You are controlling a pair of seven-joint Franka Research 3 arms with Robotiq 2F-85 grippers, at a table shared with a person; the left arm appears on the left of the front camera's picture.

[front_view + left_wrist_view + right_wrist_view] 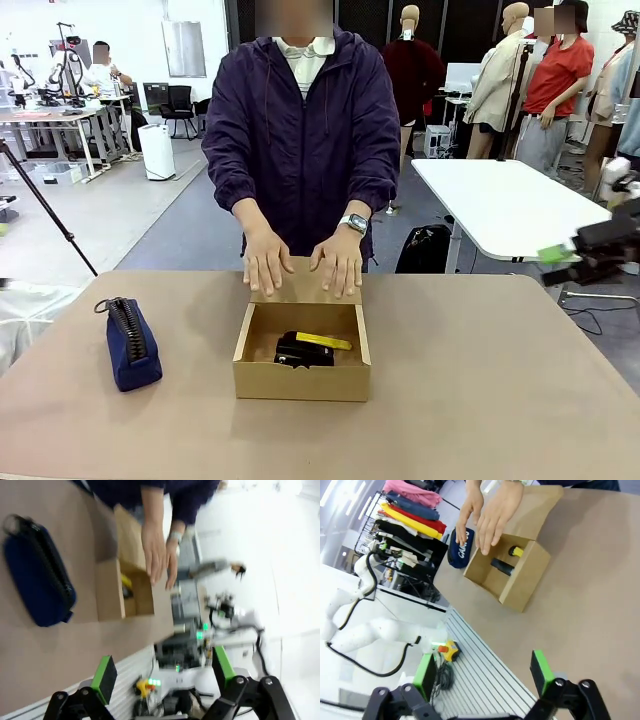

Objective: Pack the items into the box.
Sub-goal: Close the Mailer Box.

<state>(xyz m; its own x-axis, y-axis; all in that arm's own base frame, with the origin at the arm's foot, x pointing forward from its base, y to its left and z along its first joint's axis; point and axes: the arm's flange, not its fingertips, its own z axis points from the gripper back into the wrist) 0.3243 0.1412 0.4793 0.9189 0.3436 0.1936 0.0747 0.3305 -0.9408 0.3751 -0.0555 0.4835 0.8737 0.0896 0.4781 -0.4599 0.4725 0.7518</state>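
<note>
**Both items in the box; lid open, person's hands on the flap**

**Position of task items.** The box (300, 381) sits mid-worktop (500, 380) with its top open. The stapler (300, 352) lies on its floor. The utility knife (326, 341) lies at the stapler's far side, touching or overlapping it; I cannot tell which. The flap lid (300, 280) is folded back from the far wall. The person's right hand (267, 262) and the person's left hand (338, 262) rest flat on the flap. A navy pouch (131, 345) lies well apart at the left.

**Risks, as judged.** Packing looks complete apart from closing the lid.
- A reach toward the box would bring a claw against the person's hands, which cover the flap right at the opening.
- A push on the near wall could slide the light box toward the person.
- If the knife rides on the stapler, it may catch the flap when the flap comes down.

**Claws.**
- The left claw (164, 672) is released. Its green pads are spread wide, with nothing between them and nothing touched. The box is well ahead of it.
- The right claw (482, 675) is likewise wide and empty, and well apart from the box on the right.
</note>
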